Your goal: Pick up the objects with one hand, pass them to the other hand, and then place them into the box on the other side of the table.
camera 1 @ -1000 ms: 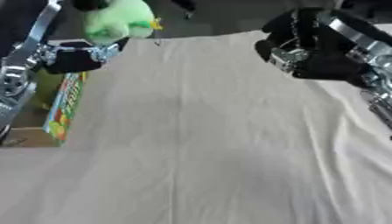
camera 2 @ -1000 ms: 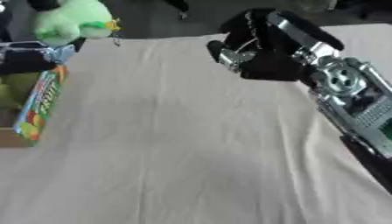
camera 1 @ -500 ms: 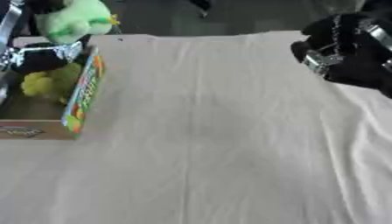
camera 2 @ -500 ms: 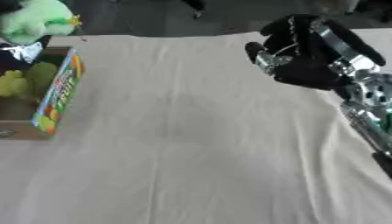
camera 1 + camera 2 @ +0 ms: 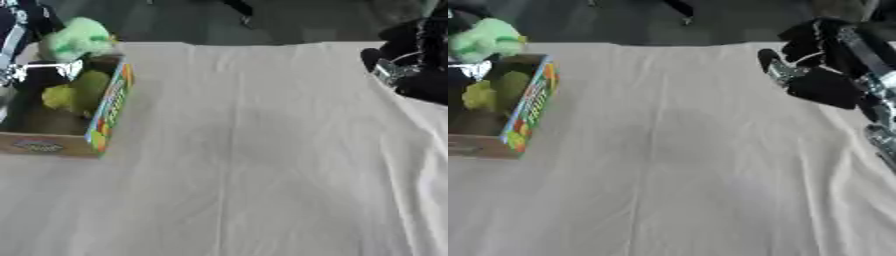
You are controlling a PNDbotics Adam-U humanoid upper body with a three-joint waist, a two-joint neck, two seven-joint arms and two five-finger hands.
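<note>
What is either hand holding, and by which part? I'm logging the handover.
The left hand carries a green plush toy above the box; where its fingers grip cannot be told. The right hand holds nothing.

— How many boxes?
— One cardboard box.
— And soft things?
— Two: one pale green fuzzy thing above the box, one yellow-green thing inside it.
— Hands?
— Two: left hand, right hand.
</note>
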